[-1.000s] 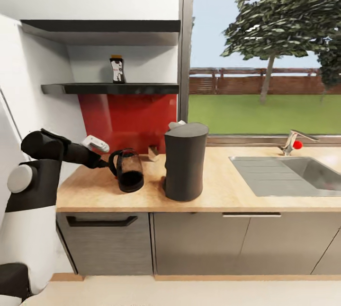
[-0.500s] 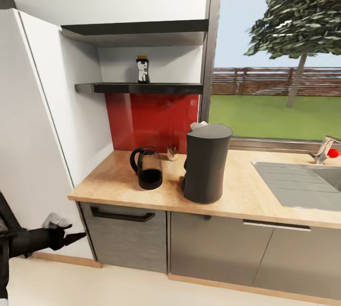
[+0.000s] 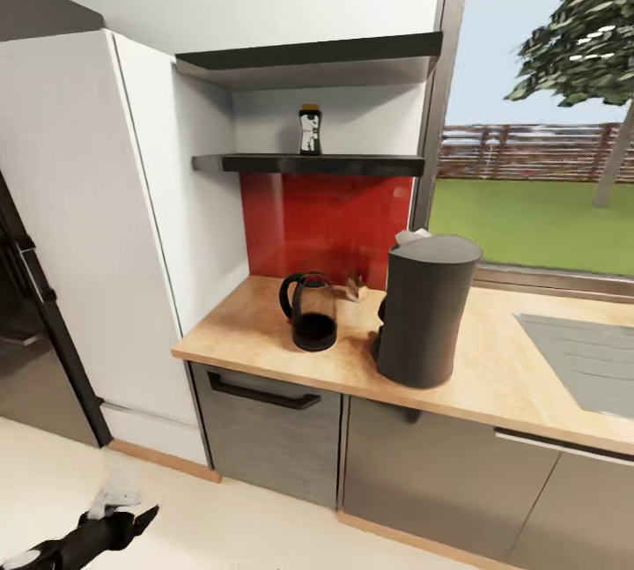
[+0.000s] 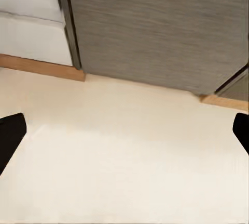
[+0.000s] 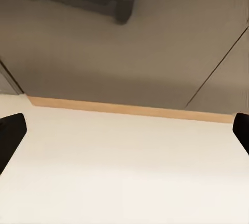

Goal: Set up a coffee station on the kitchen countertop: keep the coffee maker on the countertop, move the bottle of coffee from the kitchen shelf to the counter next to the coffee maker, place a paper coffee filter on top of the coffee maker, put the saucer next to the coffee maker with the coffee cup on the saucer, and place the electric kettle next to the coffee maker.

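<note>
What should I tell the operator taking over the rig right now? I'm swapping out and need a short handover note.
Left gripper: open, empty, low over the floor by the cabinets. Right gripper: open, empty, also facing the floor.
Coffee maker stands on the countertop; electric kettle beside it: both done. Something white peeks over the maker's top, possibly the filter; cannot confirm.
Bottle of coffee still on the kitchen shelf: move it beside the maker. Saucer and cup: still to place.

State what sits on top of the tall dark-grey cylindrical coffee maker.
A small white crumpled paper piece peeks over the dark-grey coffee maker's slanted top at its back edge; the rest is hidden behind the rim.
</note>
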Tool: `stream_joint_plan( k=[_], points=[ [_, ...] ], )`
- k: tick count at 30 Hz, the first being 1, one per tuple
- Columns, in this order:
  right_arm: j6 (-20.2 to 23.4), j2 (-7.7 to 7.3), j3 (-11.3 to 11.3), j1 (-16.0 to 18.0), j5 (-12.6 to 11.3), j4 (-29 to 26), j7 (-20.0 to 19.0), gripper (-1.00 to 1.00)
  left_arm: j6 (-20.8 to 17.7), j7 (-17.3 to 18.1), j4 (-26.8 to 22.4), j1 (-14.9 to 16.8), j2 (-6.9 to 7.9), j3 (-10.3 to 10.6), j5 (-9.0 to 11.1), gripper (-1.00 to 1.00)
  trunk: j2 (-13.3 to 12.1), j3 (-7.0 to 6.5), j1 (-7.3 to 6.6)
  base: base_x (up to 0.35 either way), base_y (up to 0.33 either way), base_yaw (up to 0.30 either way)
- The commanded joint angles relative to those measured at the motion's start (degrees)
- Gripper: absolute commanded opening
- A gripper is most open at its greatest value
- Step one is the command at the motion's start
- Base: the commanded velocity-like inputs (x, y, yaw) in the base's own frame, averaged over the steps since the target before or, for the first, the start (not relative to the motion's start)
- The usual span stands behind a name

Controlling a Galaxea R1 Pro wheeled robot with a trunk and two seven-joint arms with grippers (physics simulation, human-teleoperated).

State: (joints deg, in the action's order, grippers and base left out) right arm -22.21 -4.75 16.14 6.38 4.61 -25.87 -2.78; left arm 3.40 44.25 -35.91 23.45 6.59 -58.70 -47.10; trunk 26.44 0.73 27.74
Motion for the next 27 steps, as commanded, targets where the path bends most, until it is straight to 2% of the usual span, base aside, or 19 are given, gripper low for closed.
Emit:
stream_joint_plan(
  k=[1, 2, 6, 8, 10, 11, 14, 19, 23, 27],
  points=[
    [-0.2, 0.04, 0.46, 0.04, 0.49, 0.03, -0.29, 1.0, 0.63, -5.07, 2.13, 0.09, -0.06, -0.43, -0.4, 1.0, 0.09, 0.07, 0.03, 0.0, 0.0, 0.277],
    [-0.19, 0.04, 0.47, 0.04, 0.48, 0.03, -0.3, 1.0, 0.74, -7.59, 3.15, 0.07, -0.06, -0.43, -0.36, 1.0, 0.09, 0.07, 0.03, 0.0, 0.0, 0.277],
    [-0.19, 0.03, 0.47, 0.04, 0.54, 0.1, -0.3, 1.0, 4.52, -26.78, 12.04, 0.01, -0.02, -0.51, -0.45, 1.0, 0.09, 0.07, 0.03, 0.0, 0.0, 0.277],
    [-0.2, 0.01, 0.47, 0.04, 0.51, 0.51, -0.29, 1.0, 8.25, -39.82, 18.71, -0.07, 0.0, -0.38, -0.76, 1.0, 0.09, 0.07, 0.03, 0.0, 0.0, 0.277],
    [-0.2, 0.01, 0.47, 0.04, 0.49, 1.32, -0.24, 1.0, 9.26, -46.38, 22.16, -0.08, 0.0, 0.04, -1.23, 1.0, 0.09, 0.07, 0.03, 0.0, 0.0, 0.268],
    [-0.2, 0.01, 0.47, 0.04, 0.49, 1.75, -0.25, 1.0, 9.51, -48.37, 23.43, -0.09, 0.0, 0.37, -1.63, 1.0, 0.09, 0.07, 0.03, 0.0, 0.0, 0.179],
    [-0.13, -0.01, 0.47, 0.04, 0.55, 3.46, -0.29, 1.0, 9.93, -51.14, 25.84, -0.11, -0.04, 0.98, -2.43, 1.0, 0.09, 0.07, 0.03, 0.0, 0.0, 0.091],
    [-0.12, -0.7, 0.52, 0.04, 0.54, 5.37, -0.29, 1.0, 10.03, -51.72, 27.95, -0.11, -0.22, 1.11, -2.82, 1.0, 0.09, 0.07, 0.03, 0.0, 0.0, 0.014],
    [-0.19, -1.99, 0.62, 0.04, 0.42, 6.72, -0.14, 1.0, 10.25, -51.83, 28.53, -0.15, 0.15, 1.07, -2.75, 1.0, 0.09, 0.07, 0.03, 0.0, 0.0, 0.002],
    [-0.19, -2.08, 0.58, 0.04, 0.4, 6.85, -0.13, 1.0, 10.27, -51.86, 28.6, -0.16, 0.11, 1.05, -2.46, 1.0, 0.09, 0.07, 0.03, 0.0, 0.0, 0.0]
  ],
)
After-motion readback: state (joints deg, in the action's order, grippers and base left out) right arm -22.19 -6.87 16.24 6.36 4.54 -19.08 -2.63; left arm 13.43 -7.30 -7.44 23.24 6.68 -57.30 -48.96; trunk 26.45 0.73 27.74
